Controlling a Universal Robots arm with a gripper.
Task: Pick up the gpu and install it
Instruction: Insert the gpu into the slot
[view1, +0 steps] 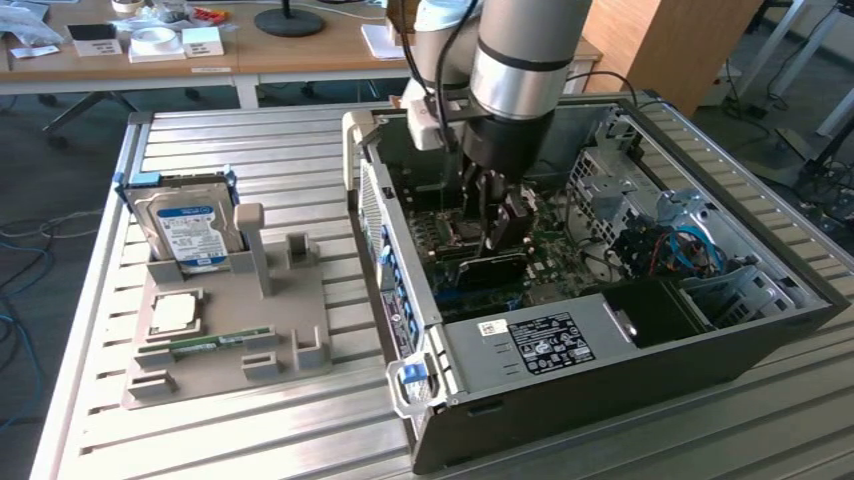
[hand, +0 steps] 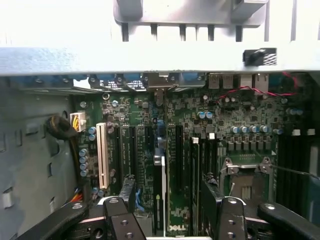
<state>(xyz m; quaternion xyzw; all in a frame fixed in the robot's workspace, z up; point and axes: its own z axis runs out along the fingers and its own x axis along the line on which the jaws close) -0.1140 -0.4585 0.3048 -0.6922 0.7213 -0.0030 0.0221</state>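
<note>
The gpu stands edge-on in a slot of the green motherboard, a very slim black card with a pale strip along its edge. My gripper is open. Its black fingers stand wide on either side of the card, with a gap showing on each side. In the exterior view my gripper reaches down into the open computer case, right above the black gpu on the board.
A grey fixture at the exterior view's left holds a hard drive with a blue-white label, a processor chip and a green memory stick. Case walls, a drive cage and blue cables crowd the gripper.
</note>
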